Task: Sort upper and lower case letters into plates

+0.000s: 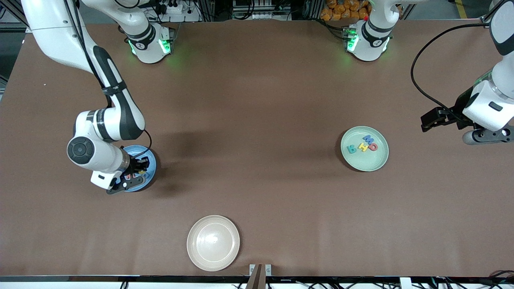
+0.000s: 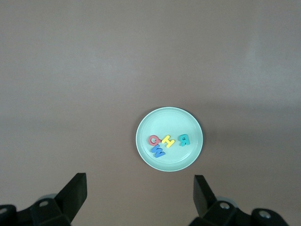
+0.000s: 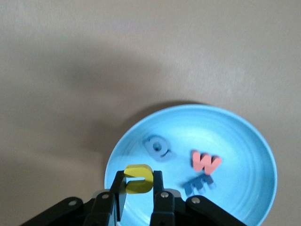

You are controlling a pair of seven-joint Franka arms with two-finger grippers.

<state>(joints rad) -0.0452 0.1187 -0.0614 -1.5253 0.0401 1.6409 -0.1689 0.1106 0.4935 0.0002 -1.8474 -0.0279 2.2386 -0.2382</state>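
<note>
Currently the right gripper (image 3: 139, 200) hangs over the blue plate (image 3: 244, 141), pinching a yellow letter (image 3: 139, 179) between its fingers; below it in that plate lie a pale blue letter (image 3: 157, 147), a red w (image 3: 205, 162) and a dark blue letter (image 3: 198, 184). Waiting with fingers spread wide, the left gripper (image 2: 139, 195) hovers near the pale green plate (image 2: 193, 129), which holds a red O (image 2: 154, 140), yellow H (image 2: 168, 140), teal R (image 2: 184, 140) and blue M (image 2: 158, 150).
</note>
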